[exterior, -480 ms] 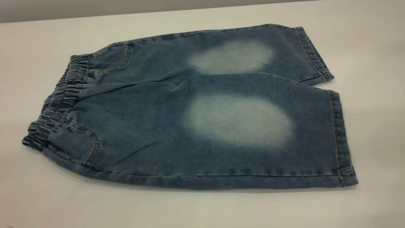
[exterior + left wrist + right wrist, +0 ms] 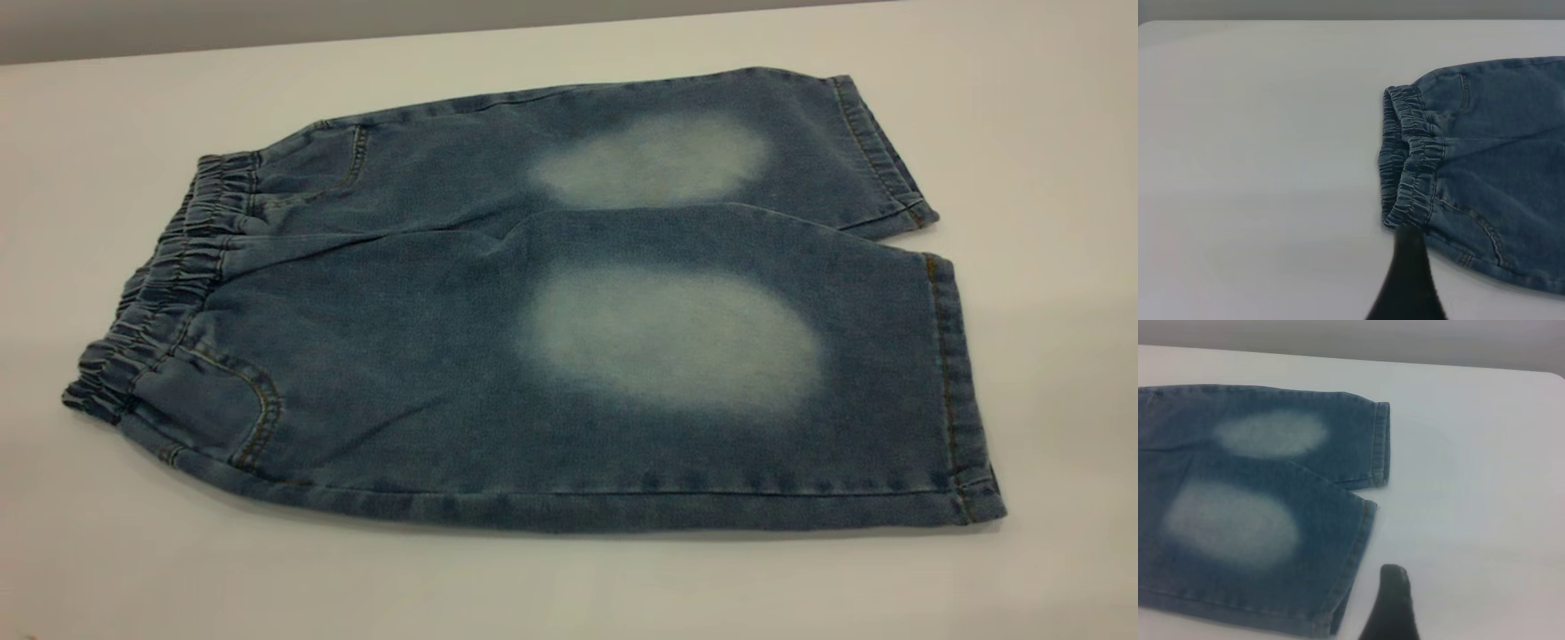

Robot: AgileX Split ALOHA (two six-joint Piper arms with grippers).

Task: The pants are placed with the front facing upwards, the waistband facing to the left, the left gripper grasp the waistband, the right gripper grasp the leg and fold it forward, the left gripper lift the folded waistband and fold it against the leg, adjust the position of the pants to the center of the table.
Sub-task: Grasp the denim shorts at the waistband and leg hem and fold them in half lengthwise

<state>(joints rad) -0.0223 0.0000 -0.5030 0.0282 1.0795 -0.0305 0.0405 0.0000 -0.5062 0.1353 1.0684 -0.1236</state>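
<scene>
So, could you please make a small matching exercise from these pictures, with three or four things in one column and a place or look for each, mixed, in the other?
Column one:
1. waistband
2. leg hems
3. faded oval patches
4. table

Column two:
a. pale, one on each leg
b. at the left end of the pants, gathered and wrinkled
c. plain white, beneath the pants
d. at the right end, flat with tan stitching

Pairs: 1-b, 2-d, 3-a, 4-c
</scene>
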